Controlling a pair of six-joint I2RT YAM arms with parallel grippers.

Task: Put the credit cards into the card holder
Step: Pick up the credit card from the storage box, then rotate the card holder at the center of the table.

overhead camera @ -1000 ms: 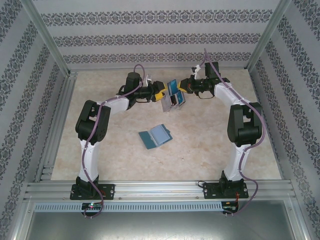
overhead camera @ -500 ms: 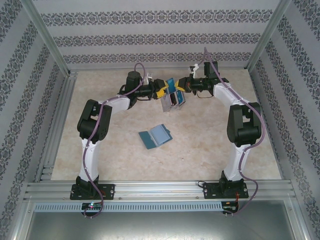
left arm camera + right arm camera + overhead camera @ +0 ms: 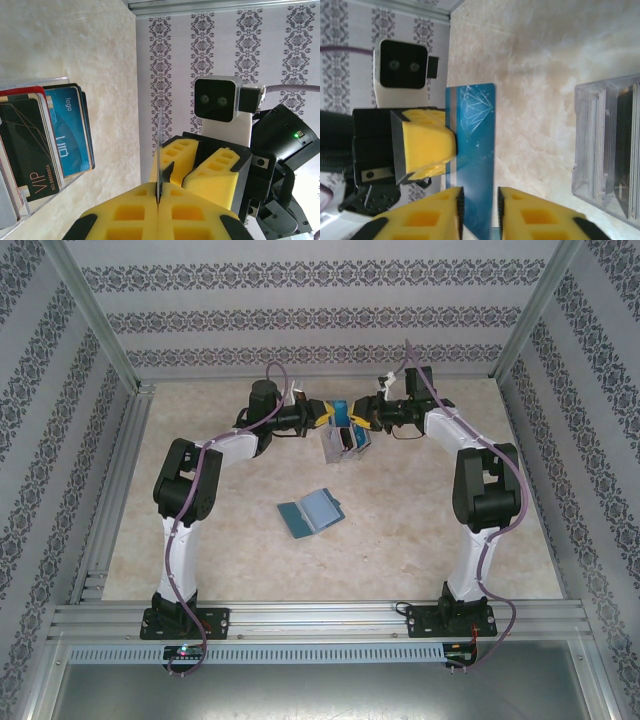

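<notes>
A blue credit card [image 3: 342,412] hangs in the air above the back of the table, between my two grippers. My left gripper [image 3: 326,418] is shut on it; in the left wrist view the card [image 3: 159,160] shows edge-on in the closed left gripper [image 3: 159,194]. My right gripper [image 3: 479,202] stands open, its pads on either side of the blue card [image 3: 476,145] with a gap showing. The teal card holder [image 3: 310,511] lies open on the table, nearer the arms. More cards, a blue one [image 3: 70,131] and a dark one [image 3: 31,150], stand in the clear stand.
The grey see-through card stand [image 3: 345,446] sits just below and in front of both grippers, also at the right in the right wrist view [image 3: 607,145]. The patterned back wall [image 3: 320,320] is close behind. Metal frame rails [image 3: 110,500] border the table.
The left gripper shut on the blue card. The right gripper, shut on that card before, has opened its jaws.
</notes>
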